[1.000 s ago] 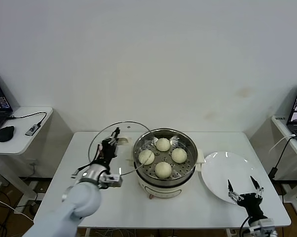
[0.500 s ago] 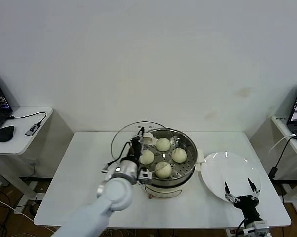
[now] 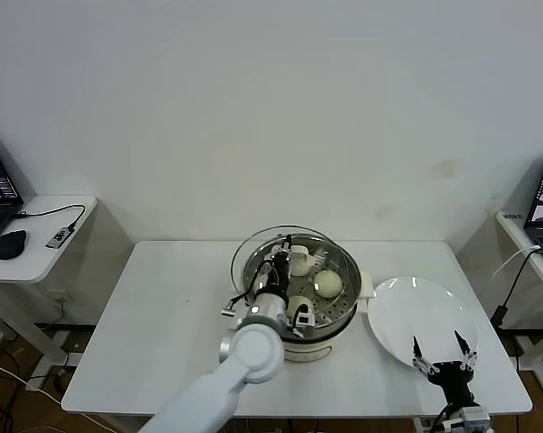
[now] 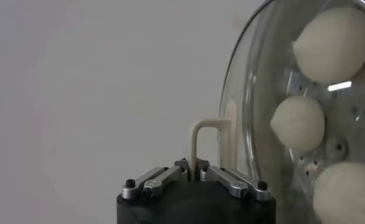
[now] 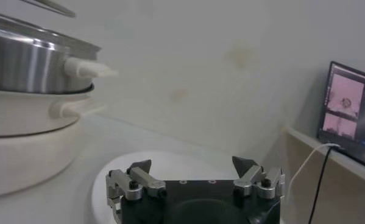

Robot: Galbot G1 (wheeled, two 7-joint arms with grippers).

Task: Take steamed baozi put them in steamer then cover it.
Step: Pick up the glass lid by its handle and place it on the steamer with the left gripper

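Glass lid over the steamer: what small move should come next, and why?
Probably lower it and centre it on the steamer. The left gripper is shut on the cover by its handle, holding it above the basket and offset toward the robot's left, not seated on the rim. The baozi are inside. The right gripper waits open by the plate.

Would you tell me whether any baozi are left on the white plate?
No, the white plate is bare in the head view; the baozi sit in the steamer.
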